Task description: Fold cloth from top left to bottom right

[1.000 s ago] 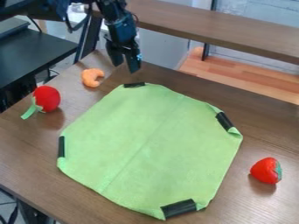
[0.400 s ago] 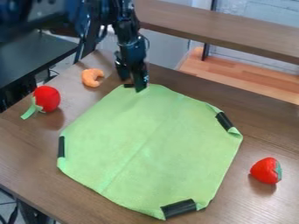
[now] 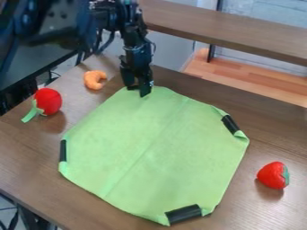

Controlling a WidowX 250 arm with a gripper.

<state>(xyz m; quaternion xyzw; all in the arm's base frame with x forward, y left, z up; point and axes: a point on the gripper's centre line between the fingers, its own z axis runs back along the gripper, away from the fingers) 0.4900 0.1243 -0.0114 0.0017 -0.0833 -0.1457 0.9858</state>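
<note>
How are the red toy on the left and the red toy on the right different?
The left toy looks rounder, while the right toy tapers like a strawberry. The left toy has a long green strip sticking out; the right toy has a small green patch. Both are red and on the table.

Table (image 3: pixel 28 155) with cloth (image 3: pixel 153 150), toy foods (image 3: pixel 273 175)
</note>
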